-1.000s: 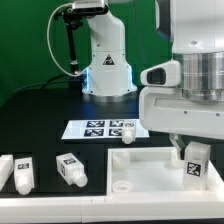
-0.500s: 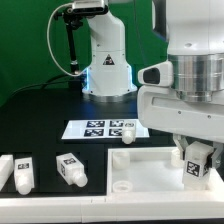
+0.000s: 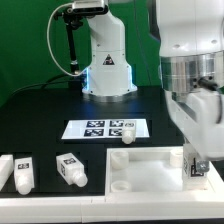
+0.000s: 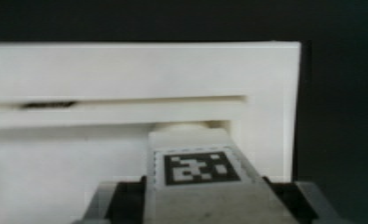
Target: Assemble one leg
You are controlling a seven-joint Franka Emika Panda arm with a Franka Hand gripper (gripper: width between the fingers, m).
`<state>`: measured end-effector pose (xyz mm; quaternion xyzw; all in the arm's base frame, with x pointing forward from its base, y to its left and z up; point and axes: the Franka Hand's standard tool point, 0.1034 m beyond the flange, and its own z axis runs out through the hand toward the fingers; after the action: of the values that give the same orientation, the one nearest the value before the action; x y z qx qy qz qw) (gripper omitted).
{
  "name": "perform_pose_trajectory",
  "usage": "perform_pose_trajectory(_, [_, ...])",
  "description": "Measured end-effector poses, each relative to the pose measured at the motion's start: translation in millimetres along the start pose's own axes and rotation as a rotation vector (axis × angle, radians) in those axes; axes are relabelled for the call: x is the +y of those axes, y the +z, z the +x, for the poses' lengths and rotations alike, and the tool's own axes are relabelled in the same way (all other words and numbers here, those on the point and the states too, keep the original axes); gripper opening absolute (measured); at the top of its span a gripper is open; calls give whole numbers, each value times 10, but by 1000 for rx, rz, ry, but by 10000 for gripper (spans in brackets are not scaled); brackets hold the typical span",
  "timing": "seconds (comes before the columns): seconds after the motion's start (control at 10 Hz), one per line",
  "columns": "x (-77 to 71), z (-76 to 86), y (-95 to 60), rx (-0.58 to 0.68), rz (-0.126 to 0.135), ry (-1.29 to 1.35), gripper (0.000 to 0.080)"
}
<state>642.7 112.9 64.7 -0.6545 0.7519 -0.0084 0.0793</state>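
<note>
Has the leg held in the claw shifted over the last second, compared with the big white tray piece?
Barely. The leg in the claw stayed at about the same spot, near the exterior view's right side of the tray piece.

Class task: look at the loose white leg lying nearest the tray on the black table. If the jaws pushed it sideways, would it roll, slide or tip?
The leg would probably slide rather than roll, since its body looks square-sided and lies flat on the table. It seems rigid moulded plastic, so bending is unlikely. Its small size suggests it is light and may skid or twist easily.
</note>
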Motion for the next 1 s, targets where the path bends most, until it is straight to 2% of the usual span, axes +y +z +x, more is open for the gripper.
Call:
perform_pose_trajectory(0.1, [0,-4,-1,0,0,-1,287])
perform_pose_trajectory(0.2, [1,-1,3,1,-1,-40,363])
perform_pose_trajectory(0.3, [5,0,10,1,-2,-42,497])
perform_pose_trajectory(0.4, [3,9,10,5,-3,-109,497])
perform_pose_trajectory(0.5, [-7,29,6,7,-8,-358,616])
perform_pose_trajectory(0.6, [-3,54,13,-2,-15,-535,639])
perform_pose_trajectory(0.7, [12,56,24,0,-7,-647,639])
perform_pose_trajectory(0.8, [67,51,45,7,1,-715,648])
perform_pose_trajectory(1.0, [60,77,44,9,-2,-816,649])
